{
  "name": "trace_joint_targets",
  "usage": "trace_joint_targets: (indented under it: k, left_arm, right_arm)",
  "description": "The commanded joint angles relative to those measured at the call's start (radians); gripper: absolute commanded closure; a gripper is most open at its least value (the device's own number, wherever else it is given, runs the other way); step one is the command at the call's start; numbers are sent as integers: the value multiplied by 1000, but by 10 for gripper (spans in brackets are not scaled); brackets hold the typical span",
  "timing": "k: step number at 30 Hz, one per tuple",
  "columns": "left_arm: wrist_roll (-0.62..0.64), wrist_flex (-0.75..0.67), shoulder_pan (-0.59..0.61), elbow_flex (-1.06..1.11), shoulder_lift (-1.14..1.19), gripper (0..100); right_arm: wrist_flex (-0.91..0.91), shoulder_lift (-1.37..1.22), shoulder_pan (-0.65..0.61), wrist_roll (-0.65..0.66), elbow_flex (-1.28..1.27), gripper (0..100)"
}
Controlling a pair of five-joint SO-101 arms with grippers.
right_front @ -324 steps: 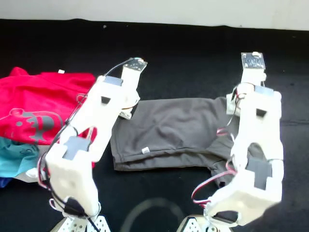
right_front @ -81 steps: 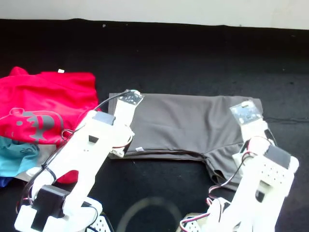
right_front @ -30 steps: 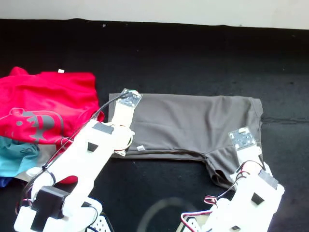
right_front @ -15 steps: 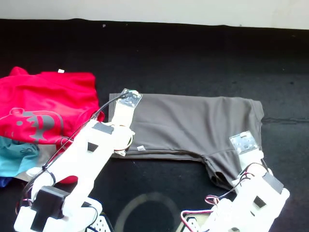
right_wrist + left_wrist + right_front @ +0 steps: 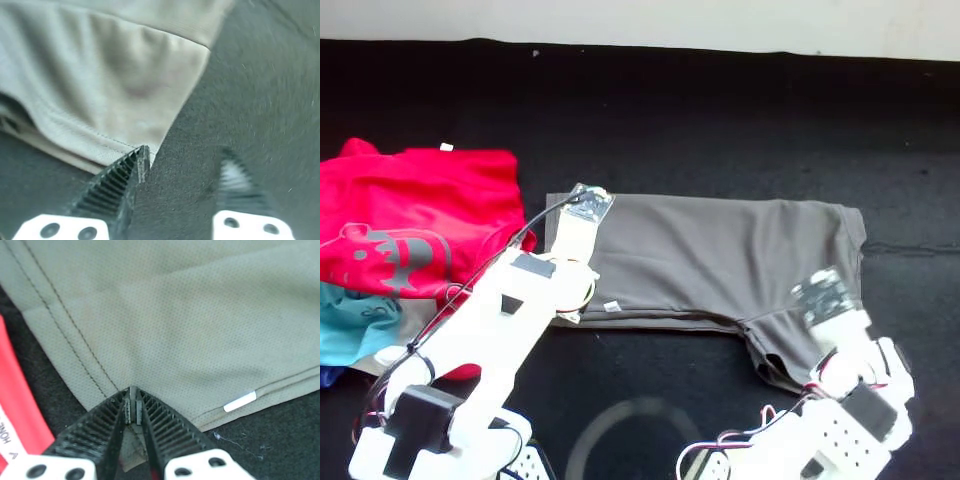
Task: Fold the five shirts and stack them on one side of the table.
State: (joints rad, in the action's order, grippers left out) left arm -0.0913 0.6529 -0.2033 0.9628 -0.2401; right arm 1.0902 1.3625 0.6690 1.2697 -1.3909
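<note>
- Step in hand, as I judge it: the grey shirt lies mid-desk, already doubled into a long band. You are working its two ends for the next fold.
- The left fingers are pinched together on the shirt's hem corner, at the end nearest the red shirt. Cloth is caught between the tips.
- The right fingers stand wide with nothing in them. One tip sits at the shirt's other end, right at its edge, and the other is over bare desk.
- Next move, by my reading: slide that near tip under the edge and close on both layers, then lift both ends evenly. The cloth looks thin and slack, so a shallow bite may take only the top layer.
- A sleeve pokes out from the near edge by the right arm. It likely needs tucking before the fold squares up.
- Around it: the red shirt lies just beside the grey one's left end, with a teal shirt partly under the red.
- In the way: the left arm reaches across the red shirt's edge, so a low sweep could drag it.
</note>
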Motion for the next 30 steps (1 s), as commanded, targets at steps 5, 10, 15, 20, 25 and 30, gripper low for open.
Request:
trace_joint_targets:
  k: [5, 10, 15, 20, 25, 30]
  left_arm:
    - [-3, -9, 13, 1, 1, 992]
    - [-3, -9, 13, 1, 1, 992]
    - [-3, -9, 13, 1, 1, 992]
    - [-3, -9, 13, 1, 1, 992]
    - [-3, -9, 13, 1, 1, 992]
    - [-3, -9, 13, 1, 1, 992]
  right_arm:
    - [47, 150, 25, 244, -133, 773]
    - [62, 213, 24, 245, -182, 774]
    - [255, 259, -15, 233, -114, 774]
    - [400, 209, -134, -14, 62, 775]
    - [464, -53, -237, -155, 237, 775]
    - [561, -364, -265, -176, 404, 775]
